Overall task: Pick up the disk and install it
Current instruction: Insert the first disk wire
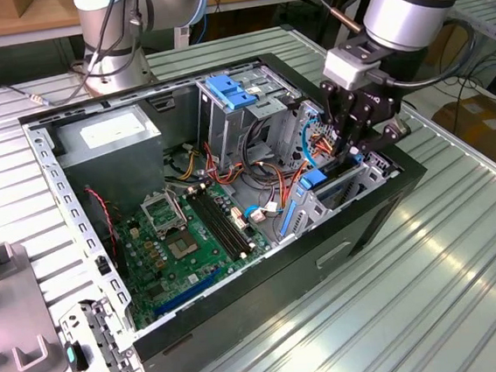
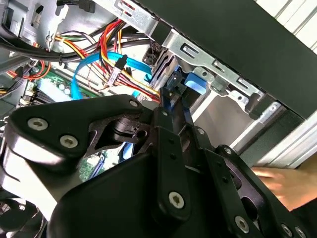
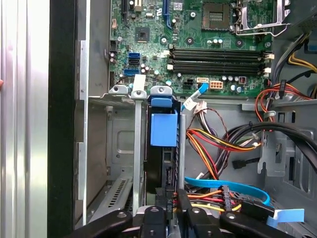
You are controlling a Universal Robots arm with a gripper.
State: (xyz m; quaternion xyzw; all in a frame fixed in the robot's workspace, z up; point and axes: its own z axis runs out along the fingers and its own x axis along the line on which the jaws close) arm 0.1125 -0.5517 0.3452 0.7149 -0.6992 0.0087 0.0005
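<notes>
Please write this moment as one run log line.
stage: installing | claw: at drive cage, shut on disk | disk: edge-on in cage slot | computer case: open | hand: beside case

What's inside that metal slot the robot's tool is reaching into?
The disk, standing on edge in the drive cage, its blue bracket showing. The tool covers its near end; its label is hidden.

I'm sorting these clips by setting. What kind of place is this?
Probably a robotics lab or assembly test bench. An open computer case lies on a ribbed metal table, its motherboard bare, with the arm's tool down in its drive bay. Wooden benches stand behind.
</notes>
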